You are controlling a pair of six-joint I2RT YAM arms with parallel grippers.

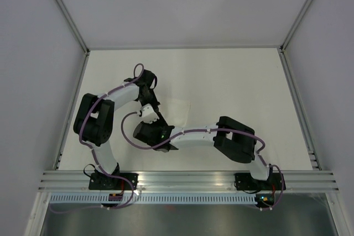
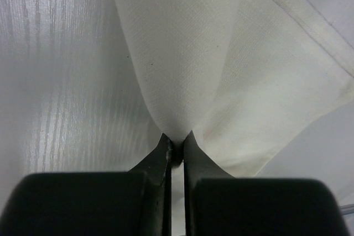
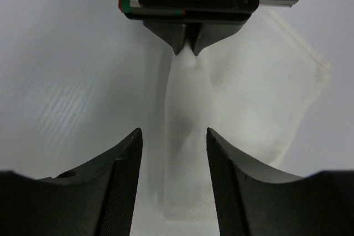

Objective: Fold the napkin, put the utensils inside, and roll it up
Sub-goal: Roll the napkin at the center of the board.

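Nearest the arms' bases, the right gripper [image 3: 174, 136] has its two dark fingers well apart and grips nothing. A raised ridge of the napkin [image 3: 265, 98] runs down towards the gap between them, and whether the cloth brushes either finger cannot be told. Just beyond it, facing it, the left gripper [image 2: 177, 142] is closed tight on a pinch of the napkin, and the cloth is pulled up to a small peak at the fingertips. From that peak the white cloth falls away in a tent-like fold. The rest of it lies flat on the pale table [image 1: 249, 81] near the middle, with a hemmed edge showing on the far side in the left wrist view.
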